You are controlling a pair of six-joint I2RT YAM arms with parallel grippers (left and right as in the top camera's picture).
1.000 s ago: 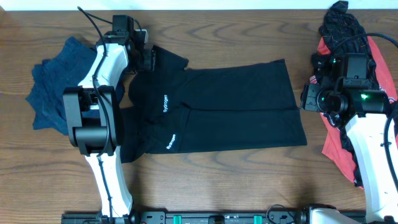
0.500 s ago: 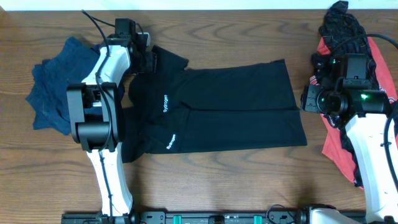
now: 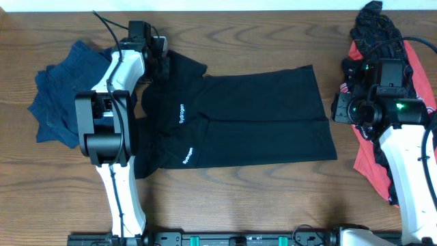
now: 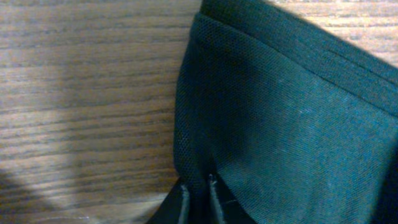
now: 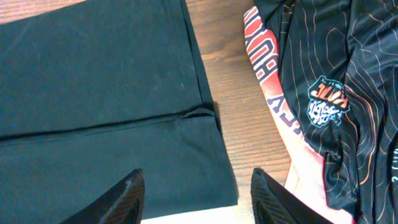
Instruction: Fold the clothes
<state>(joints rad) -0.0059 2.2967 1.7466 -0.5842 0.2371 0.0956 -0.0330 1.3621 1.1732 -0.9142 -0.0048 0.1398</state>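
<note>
Black shirt [image 3: 252, 119] lies spread flat across the middle of the wooden desk [image 3: 239, 205], with bare wood along the 6 o'clock edge. A crumpled blue garment [image 3: 61, 96] sits at 9 o'clock and a red-and-black jersey [image 5: 323, 106] at 3 o'clock. At 11 o'clock the left end effector [image 4: 198, 198] pinches the shirt's edge, fingers nearly together. The right end effector [image 5: 200, 193] hangs half open and holds nothing, over the shirt's 3 o'clock edge.

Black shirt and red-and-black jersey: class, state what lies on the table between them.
Only a bare strip of wooden table separates the black shirt from the red-and-black jersey. The right wrist view shows it most clearly.
</note>
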